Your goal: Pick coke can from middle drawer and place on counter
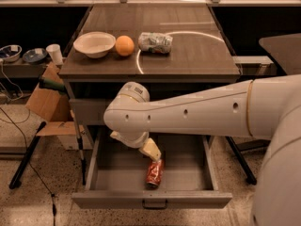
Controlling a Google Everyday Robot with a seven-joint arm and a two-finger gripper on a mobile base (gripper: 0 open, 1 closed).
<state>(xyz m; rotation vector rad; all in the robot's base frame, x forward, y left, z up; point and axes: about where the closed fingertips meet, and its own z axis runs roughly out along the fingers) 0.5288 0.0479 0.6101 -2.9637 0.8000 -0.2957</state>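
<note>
The coke can point(154, 172) lies on its side in the tray of the open middle drawer point(113, 173), near the front centre. My gripper point(151, 150) hangs from the big white arm point(188, 117) down into the drawer, right at the can's far end. I cannot tell whether it touches the can. The counter point(188, 55) is the dark wood-grain top above, with a pale arc mark.
On the counter stand a white bowl point(94, 43), an orange point(124, 45) and a crushed pale can point(155, 42). A cardboard box point(47, 102), a paper cup point(55, 53) and stand legs are at the left. A black handle point(154, 205) sits on the drawer's front panel.
</note>
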